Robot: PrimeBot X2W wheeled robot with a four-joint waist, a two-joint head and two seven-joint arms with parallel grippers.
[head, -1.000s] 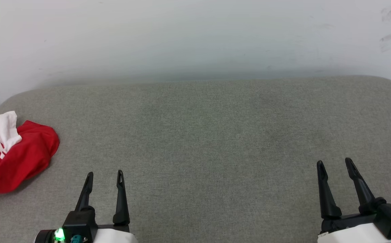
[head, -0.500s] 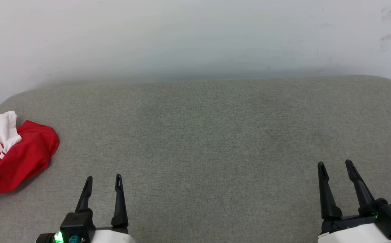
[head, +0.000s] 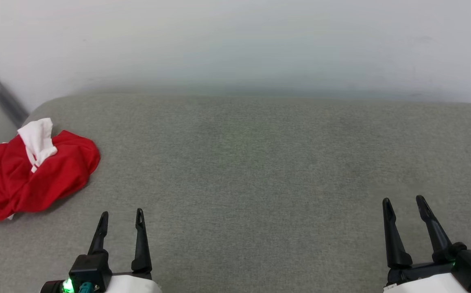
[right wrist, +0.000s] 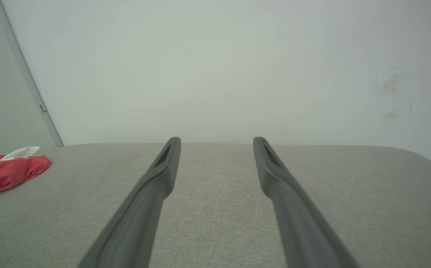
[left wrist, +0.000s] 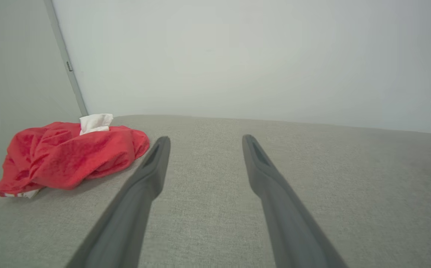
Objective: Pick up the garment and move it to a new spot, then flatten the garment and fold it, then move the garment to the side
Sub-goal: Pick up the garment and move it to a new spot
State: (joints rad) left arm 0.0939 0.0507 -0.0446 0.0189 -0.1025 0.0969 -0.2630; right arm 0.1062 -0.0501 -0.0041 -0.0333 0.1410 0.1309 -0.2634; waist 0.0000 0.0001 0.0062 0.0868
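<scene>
Red crumpled garment slants diagonally, white sleeve at its far end — left gripper, right gripper: fingers wide, empty.

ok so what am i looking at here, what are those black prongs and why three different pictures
It is a robot with two arms; the black prongs are its grippers, each with two long fingers. The head view comes from a camera on its head, looking down: left gripper at lower left, right gripper at lower right. The two wrist views come from cameras on the wrists, each looking along that arm's own fingers. Both grippers are open and hold nothing. On the grey padded surface lies a crumpled red shirt with a white part on top, at the far left, apart from both grippers. Behind is a pale wall.
</scene>
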